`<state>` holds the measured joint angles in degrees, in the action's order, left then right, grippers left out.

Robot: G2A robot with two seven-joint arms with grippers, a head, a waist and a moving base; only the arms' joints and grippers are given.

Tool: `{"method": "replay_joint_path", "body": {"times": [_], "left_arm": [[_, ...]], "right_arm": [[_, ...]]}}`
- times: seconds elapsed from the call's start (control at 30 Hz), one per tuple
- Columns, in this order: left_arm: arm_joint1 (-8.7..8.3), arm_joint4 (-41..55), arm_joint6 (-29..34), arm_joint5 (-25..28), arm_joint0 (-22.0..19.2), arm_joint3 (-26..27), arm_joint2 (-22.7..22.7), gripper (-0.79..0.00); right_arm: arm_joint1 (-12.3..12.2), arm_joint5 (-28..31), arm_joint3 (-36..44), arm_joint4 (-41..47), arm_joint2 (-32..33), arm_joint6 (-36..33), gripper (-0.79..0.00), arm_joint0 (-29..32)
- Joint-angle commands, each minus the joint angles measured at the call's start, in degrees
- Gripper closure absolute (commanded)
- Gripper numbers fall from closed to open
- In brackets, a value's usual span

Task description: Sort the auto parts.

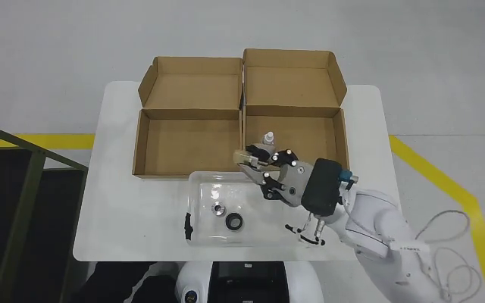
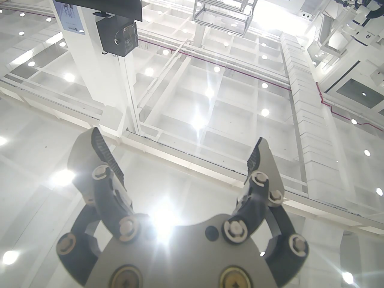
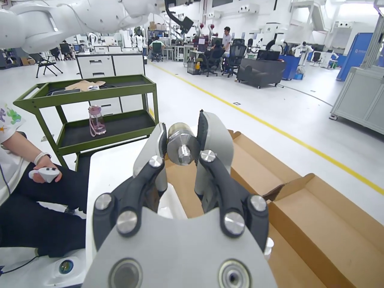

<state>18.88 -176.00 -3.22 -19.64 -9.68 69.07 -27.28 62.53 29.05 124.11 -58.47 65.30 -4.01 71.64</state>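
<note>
My right gripper (image 1: 248,160) is shut on a silver metal cylinder with a short stub (image 3: 180,146), and hangs over the near left corner of the right cardboard box (image 1: 303,140), high above the clear tray's far rim. In the right wrist view the gripper (image 3: 182,140) clamps the cylinder from both sides. The clear tray (image 1: 258,227) holds a small metal ring (image 1: 219,209), a black ring (image 1: 234,222) and a black piece (image 1: 187,226) at its left end. A small white part (image 1: 267,138) lies in the right box. My left gripper (image 2: 177,148) is open, pointing up at the ceiling, with nothing in it.
The left cardboard box (image 1: 186,144) stands beside the right one, both with lids folded back. A green cart (image 1: 23,204) stands off the table's left side.
</note>
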Motion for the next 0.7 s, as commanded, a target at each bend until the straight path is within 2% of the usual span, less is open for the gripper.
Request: {"method": "replay_joint_path", "body": {"times": [0.0,0.2,0.43,0.67], "left_arm": [[0.0,0.0,0.0,0.0,0.0,0.0,0.0,-0.785],[0.0,0.0,0.0,0.0,0.0,0.0,0.0,-0.785],[0.0,0.0,0.0,0.0,0.0,0.0,0.0,-0.785],[0.0,0.0,0.0,0.0,0.0,0.0,0.0,-0.785]], "right_arm": [[0.03,0.51,0.05,-0.05,0.11,0.3,0.0,0.06],[0.24,1.16,-0.81,-0.51,-0.21,1.12,0.0,-0.19],[0.26,2.22,-4.99,-3.64,-1.17,-4.81,0.0,-1.37],[-0.06,3.67,-11.91,-5.55,0.54,-10.43,0.0,-2.64]]}}
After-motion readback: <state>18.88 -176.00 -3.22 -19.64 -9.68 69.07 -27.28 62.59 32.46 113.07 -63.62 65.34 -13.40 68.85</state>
